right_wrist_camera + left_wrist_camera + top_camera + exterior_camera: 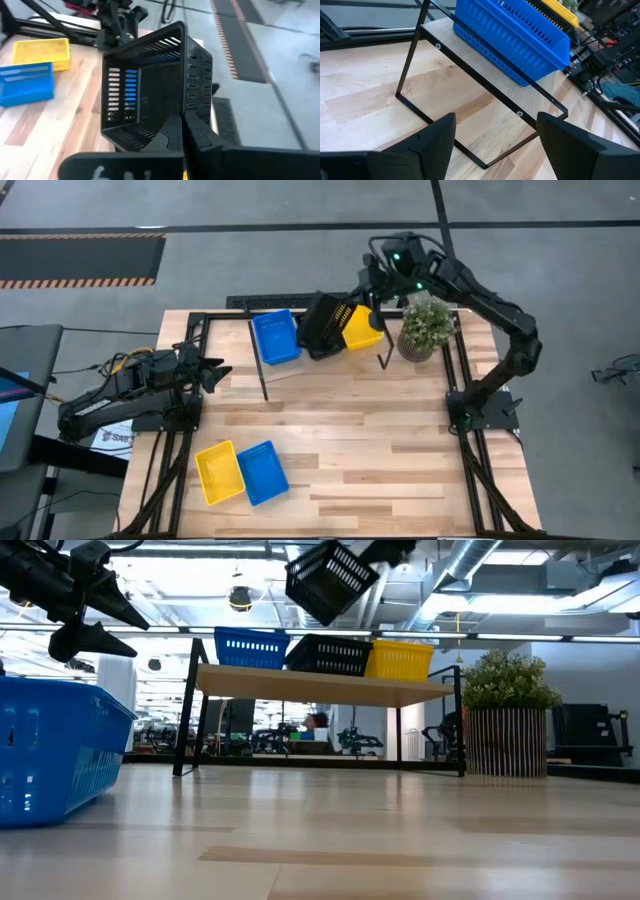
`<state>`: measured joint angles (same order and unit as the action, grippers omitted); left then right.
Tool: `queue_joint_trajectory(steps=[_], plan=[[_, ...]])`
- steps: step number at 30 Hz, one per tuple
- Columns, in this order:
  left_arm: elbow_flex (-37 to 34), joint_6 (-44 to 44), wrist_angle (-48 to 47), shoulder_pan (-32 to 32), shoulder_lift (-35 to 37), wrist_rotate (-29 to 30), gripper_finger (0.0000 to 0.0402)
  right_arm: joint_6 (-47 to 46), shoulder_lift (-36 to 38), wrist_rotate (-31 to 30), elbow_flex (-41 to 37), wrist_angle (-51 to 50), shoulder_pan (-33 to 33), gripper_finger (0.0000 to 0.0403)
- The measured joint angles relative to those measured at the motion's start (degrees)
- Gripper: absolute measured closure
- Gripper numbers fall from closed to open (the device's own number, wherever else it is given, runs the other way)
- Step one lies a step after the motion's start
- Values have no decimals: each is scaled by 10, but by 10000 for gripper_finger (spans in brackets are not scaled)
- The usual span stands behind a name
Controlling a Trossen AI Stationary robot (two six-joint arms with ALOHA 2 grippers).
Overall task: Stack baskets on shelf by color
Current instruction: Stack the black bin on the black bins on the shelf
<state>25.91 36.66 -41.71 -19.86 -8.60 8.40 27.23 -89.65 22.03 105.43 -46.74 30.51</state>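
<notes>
While right gripper (352,308) was clamped on tilted black basket (332,580) above shelf (330,688) (far side), best levelled first, then nested into black one (330,655); left gripper (212,372) waited open, empty.

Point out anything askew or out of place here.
The black basket hangs tilted in the right tool, above another black basket on the shelf. Nothing else stands out.

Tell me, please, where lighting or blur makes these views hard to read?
Low view: bright ceiling lights backlight the left gripper and the raised black basket, leaving them as silhouettes; the near blue basket looms large and soft. Right wrist view: the right gripper and the floor behind look blurred. High view: evenly lit.
</notes>
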Motion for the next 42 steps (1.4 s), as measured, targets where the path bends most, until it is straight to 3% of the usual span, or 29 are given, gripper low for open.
queue_joint_trajectory(steps=[4,13,27,32,42], plan=[[0,0,0,0,0,0,136,20,-29,30,12,-30,15,397],[0,1,0,0,0,0,136,30,-89,12,56,-56,19,380],[0,0,0,0,0,0,136,10,-101,-12,117,-62,23,231],[0,0,0,0,0,0,136,-36,-101,-15,127,-63,3,206],[0,0,0,0,0,0,136,-29,-165,-163,112,-88,-122,215]])
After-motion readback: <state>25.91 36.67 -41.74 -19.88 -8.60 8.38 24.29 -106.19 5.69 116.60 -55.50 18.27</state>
